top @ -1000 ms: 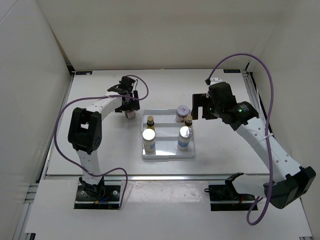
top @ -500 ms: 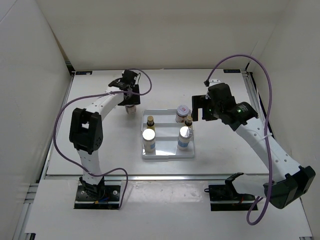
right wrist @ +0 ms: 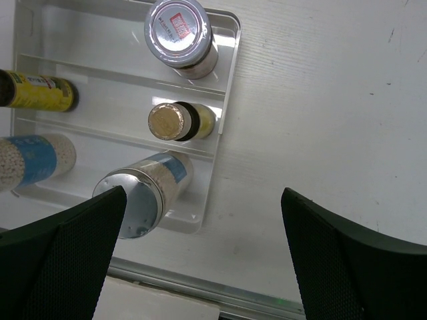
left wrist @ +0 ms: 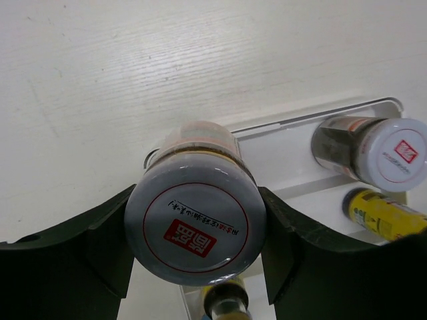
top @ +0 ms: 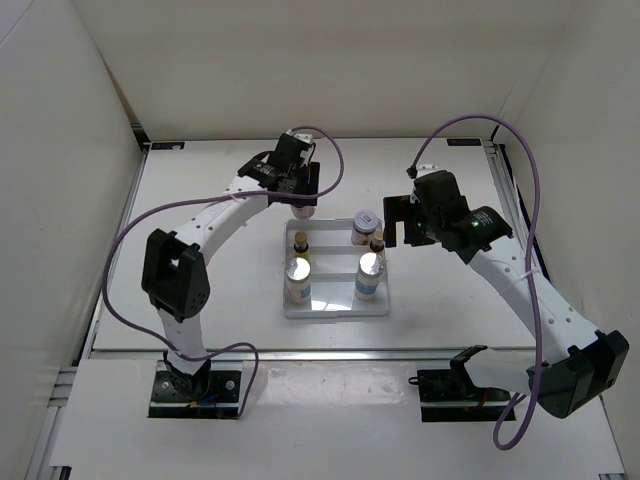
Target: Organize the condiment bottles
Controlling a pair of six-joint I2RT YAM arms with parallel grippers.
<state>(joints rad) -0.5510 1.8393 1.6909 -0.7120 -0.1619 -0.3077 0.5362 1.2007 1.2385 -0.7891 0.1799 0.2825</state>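
The left gripper (left wrist: 197,200) is clamped on the held jar (left wrist: 195,230), its matte black jaws pressed flat against either side of the lid. This jar is squat and round. Its glossy pale lid has a thin red ring and a small red square of print, and the glass body below shows a brownish fill. It hangs over the far-left corner of the tray (top: 335,312); its base is clear of the rim.

The tray is smooth white plastic, rectangular with rounded corners, split by low ridges into three rows. The second jar (top: 365,222) stands at the right of the far row. The middle row has the left slim bottle (top: 300,240) and the right slim bottle (right wrist: 170,121), both dark with yellow labels and dull gold caps. The near row has the left tall bottle (top: 297,270) and the right tall bottle (right wrist: 140,193), cylindrical and whitish, with blue labels and shiny silver caps.

The bench (top: 200,190) is white with a faint streaked grain and small scuffs.

The right gripper (right wrist: 203,193) hovers just off the tray's right edge, jaws spread wide and empty.

A second ago the held jar was well left of the tray, not yet clamped; it has travelled right and farther back to the corner. The right arm has barely shifted, and the five bottles in the tray stand as before.
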